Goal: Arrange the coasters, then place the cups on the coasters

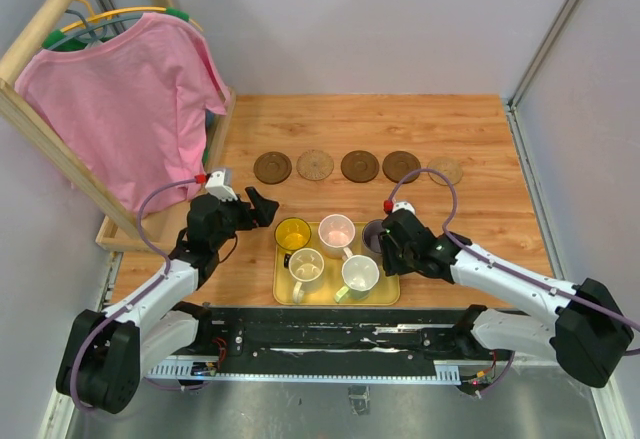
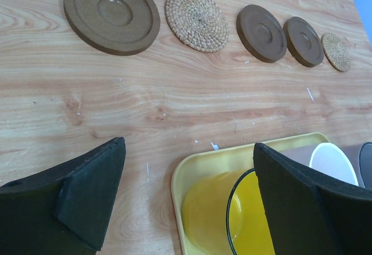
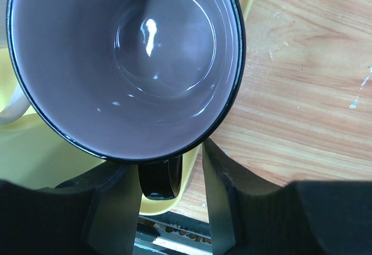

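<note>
Right wrist: right gripper straddles handle of grey-purple cup, jaws apart; cup at 2 o'clock corner of tray; left gripper spread wide above yellow cup; five coasters rowed at tray's 12 o'clock.

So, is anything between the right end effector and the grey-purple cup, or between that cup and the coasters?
Nothing visible. The handle of the grey-purple cup sits between the fingers of the right end effector, and only bare table lies between that cup and the empty coasters beyond.
</note>
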You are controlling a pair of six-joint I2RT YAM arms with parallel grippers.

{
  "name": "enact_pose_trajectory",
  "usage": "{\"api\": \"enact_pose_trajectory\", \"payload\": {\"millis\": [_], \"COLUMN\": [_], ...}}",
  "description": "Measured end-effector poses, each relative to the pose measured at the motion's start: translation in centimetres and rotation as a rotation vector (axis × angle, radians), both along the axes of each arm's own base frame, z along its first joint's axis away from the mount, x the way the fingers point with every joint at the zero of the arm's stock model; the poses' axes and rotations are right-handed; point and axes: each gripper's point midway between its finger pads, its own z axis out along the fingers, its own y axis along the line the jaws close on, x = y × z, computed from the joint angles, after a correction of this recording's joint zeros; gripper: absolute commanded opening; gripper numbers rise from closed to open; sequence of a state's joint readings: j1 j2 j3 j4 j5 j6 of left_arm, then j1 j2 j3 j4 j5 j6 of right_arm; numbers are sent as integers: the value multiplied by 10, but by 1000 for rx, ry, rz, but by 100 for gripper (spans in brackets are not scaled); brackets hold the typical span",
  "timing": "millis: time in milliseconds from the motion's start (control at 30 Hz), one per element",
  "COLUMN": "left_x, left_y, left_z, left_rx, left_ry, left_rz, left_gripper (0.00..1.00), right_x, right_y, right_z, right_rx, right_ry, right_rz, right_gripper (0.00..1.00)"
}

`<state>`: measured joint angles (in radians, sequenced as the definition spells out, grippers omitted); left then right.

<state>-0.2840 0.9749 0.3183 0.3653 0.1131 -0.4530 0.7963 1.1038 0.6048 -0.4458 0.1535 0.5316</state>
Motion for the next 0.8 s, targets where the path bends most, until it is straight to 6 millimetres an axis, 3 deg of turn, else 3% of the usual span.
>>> {"api": "enact_pose_trajectory", "payload": {"millis": [533,700,800], "left_x": [-1,-1,-1], "left_y": [0,0,0], "left_z": [-2,-2,-1], "left_rx": [1,0,-1], "left_ry": [3,2,-1], "left_rz": [1,0,0], "left_gripper": [95,95,95], "right_x": [4,5,5], "right_y": [4,5,6], "right_z": [2,2,2], "right_rx": [15,19,23], "right_ry": [-17,-20,-20], "right_rz": [4,5,8], "right_gripper": [36,29,19]}}
